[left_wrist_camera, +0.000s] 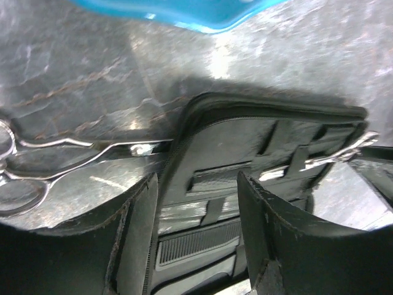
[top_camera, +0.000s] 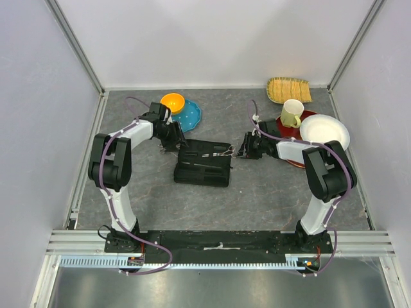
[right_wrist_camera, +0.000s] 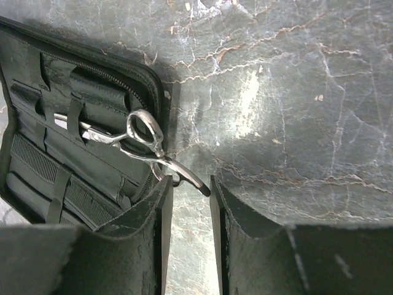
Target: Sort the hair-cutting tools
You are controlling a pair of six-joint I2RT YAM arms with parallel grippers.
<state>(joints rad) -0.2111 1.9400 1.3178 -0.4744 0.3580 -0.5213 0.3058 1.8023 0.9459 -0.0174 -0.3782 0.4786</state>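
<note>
Quick status from me. Both my arms are folded the same way: upper link rising from the base, elbow bent, forearm reaching in low toward the middle of the table. There's one claw on each side of the open black case (top_camera: 190, 177).

My left claw (left_wrist_camera: 196, 190) hangs over the case's left edge, tilted down at it. Its jaws are wide apart, with nothing between them but the case lining below. Just beside it on the bare table (left_wrist_camera: 295, 55) lies the loose pair of scissors (left_wrist_camera: 92, 150), rings pointing away from the case and blades running up to its edge. Whether they slip under it I can't make out.

My right claw (right_wrist_camera: 190, 196) sits at the case's right edge, fingers narrowed to a slim gap with table showing through. The strapped pair of scissors (right_wrist_camera: 141, 135) lies in the case's top row, rings sticking out over the zip. The handle's tail pokes across the mouth of my fingers, but I can't tell if I'm touching it. What looks like a ribbed black comb (right_wrist_camera: 37, 160) sits lower in the case.
</note>
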